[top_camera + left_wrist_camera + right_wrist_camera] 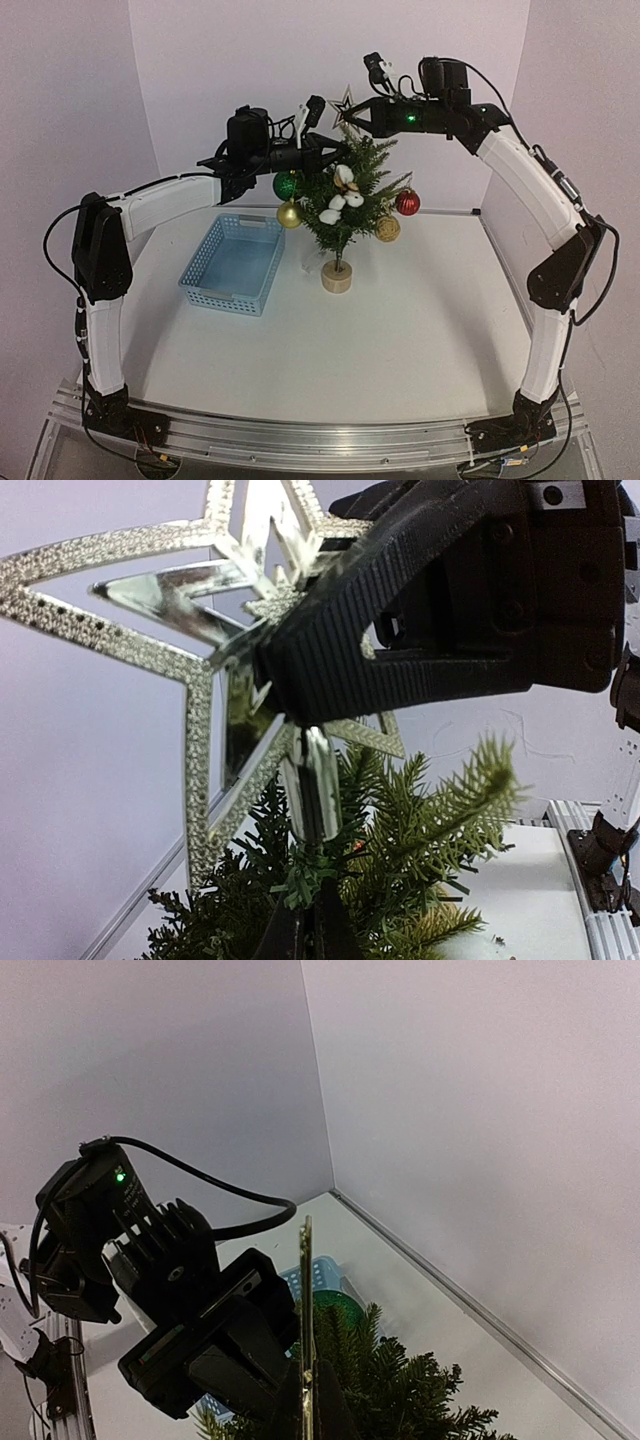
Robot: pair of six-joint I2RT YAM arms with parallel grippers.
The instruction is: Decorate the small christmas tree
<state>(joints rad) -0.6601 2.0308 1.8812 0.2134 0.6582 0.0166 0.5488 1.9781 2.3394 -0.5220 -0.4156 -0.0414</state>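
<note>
Two closed: right end effector (272, 675) pinches star (170, 588); left end effector (308, 932) touches small christmas tree (345, 205).

The white desk (400, 330) is carrying two items. A blue perforated basket (222, 296) is sitting at ten o'clock from the desk's middle. The small christmas tree (345, 200) is standing on its wooden disc base (337, 277) at twelve o'clock, near the basket.

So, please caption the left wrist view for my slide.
Silver star, clamped in the jaws of the right arm, at the top of the small christmas tree.
</note>
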